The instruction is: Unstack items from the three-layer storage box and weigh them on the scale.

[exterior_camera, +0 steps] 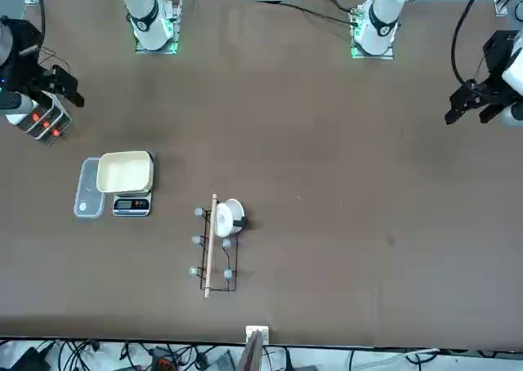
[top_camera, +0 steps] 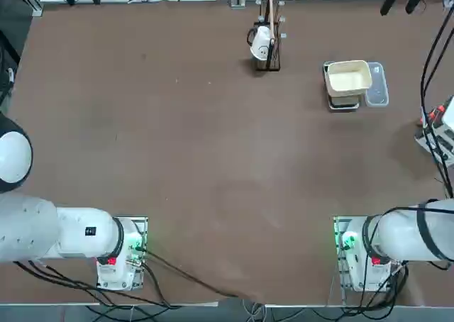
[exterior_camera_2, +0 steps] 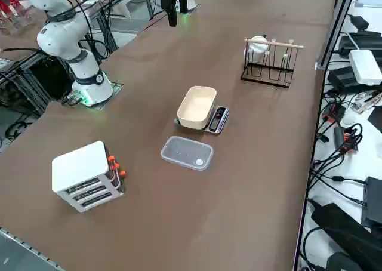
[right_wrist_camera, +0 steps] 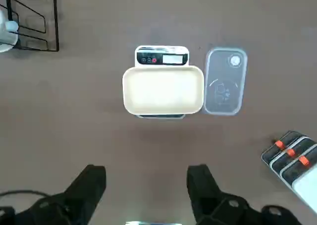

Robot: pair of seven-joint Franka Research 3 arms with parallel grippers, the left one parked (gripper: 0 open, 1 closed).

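Held the gripper (right_wrist_camera: 146,173) high over the right side of the tabletop (top_camera: 177,159), pointing straight down, fingers (right_wrist_camera: 94,175) spread wide with nothing between them. Probably a waiting pose, chosen to take in scale and box at one look before committing to either.

Found the box (exterior_camera_2: 86,175) near the tabletop's right edge, close beside the spot under the gripper, and within short reach. Saw all three drawers pushed in, orange tabs (right_wrist_camera: 291,151) turned toward the far left, roughly toward the scale. Judged that facing as deliberate: offers the tabs to a pull from the open middle of the tabletop. Saw none of the items; presumably shut inside the drawers, so nothing unstacked yet.

Found the scale (right_wrist_camera: 162,59) farther out, well apart from the box, display facing the far edge. Saw the cream tray (right_wrist_camera: 163,88) seated on its platform, empty, wide mouth up, likely there to catch small lumps that would roll off a flat plate. Noted a clear lid (right_wrist_camera: 225,81) lying flat just right of the scale, on the tabletop and not on the platform, so adding nothing to a reading.

Noted a black rack (exterior_camera_2: 268,62) with a white cup (exterior_camera_2: 258,44) at the far edge, left of the scale, out of the path between box and tray.

Judged the task as barely begun: first need a descent to a drawer tab.
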